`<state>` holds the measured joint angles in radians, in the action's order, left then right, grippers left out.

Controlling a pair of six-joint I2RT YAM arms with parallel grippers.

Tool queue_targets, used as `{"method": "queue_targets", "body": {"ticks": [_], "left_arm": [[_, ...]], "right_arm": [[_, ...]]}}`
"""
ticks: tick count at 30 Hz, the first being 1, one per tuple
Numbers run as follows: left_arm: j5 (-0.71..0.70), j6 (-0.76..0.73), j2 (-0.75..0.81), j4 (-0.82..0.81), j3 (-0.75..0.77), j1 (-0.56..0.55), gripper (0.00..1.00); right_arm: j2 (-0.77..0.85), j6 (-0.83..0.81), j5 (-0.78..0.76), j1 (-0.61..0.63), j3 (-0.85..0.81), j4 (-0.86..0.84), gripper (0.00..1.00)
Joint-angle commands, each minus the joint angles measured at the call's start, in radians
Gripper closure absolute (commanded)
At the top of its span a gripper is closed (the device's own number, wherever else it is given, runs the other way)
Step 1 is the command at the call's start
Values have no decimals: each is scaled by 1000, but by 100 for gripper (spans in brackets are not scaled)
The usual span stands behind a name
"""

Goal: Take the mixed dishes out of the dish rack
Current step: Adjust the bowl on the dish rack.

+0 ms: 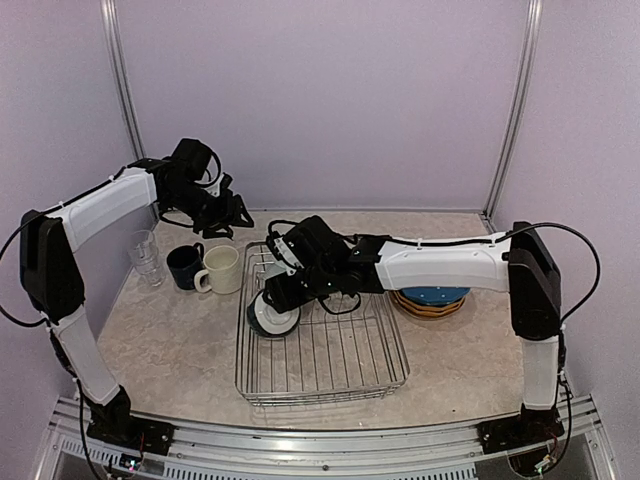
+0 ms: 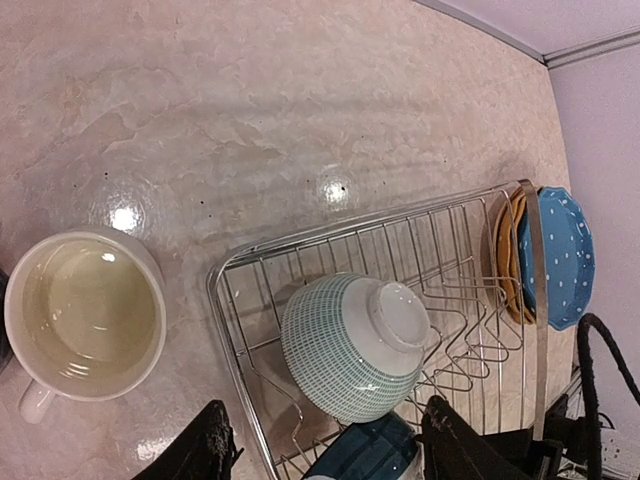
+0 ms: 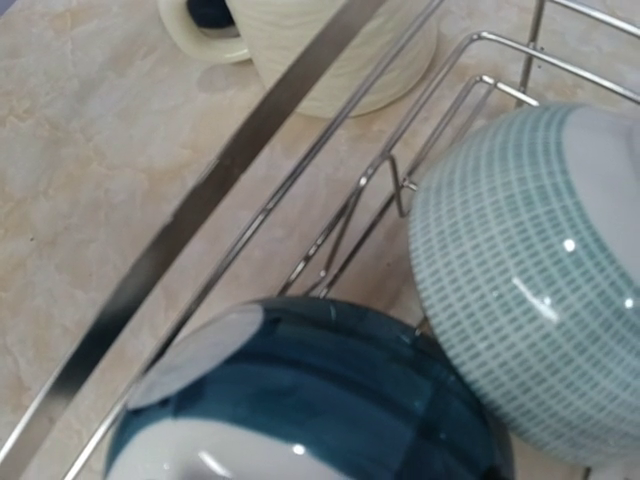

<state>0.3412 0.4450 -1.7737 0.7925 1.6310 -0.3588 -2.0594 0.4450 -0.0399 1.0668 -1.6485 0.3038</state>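
Note:
The silver wire dish rack sits mid-table. My right gripper reaches to the rack's left side and has its fingers at the white foot of a tilted dark teal bowl. That bowl fills the bottom of the right wrist view, hiding my fingers there. A pale teal checked bowl lies upside down in the rack's back left corner and also shows in the right wrist view. My left gripper hovers open and empty above the rack's back left corner. In its wrist view the left gripper has its fingers spread above the checked bowl.
A cream mug, a navy mug and stacked clear glasses stand left of the rack. A blue dotted plate on a yellow one lies right of the rack, under my right arm. Walls close the back and sides.

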Motion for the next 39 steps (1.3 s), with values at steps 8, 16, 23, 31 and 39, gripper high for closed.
{"method": "queue_targets", "body": {"ticks": [8, 16, 23, 31, 39], "left_arm": [[2, -6, 36, -9, -11, -13, 38], [-13, -21, 68, -21, -22, -32, 35], [-59, -40, 86, -18, -25, -58, 33], [-64, -40, 89, -16, -25, -59, 20], [-54, -25, 104, -30, -34, -28, 14]], "right_arm": [[114, 20, 86, 21, 128, 12, 35], [170, 43, -14, 20, 178, 10, 34], [59, 20, -93, 41, -8, 96, 12], [-45, -5, -168, 45, -148, 202, 2], [-97, -14, -244, 59, -221, 299, 0]]}}
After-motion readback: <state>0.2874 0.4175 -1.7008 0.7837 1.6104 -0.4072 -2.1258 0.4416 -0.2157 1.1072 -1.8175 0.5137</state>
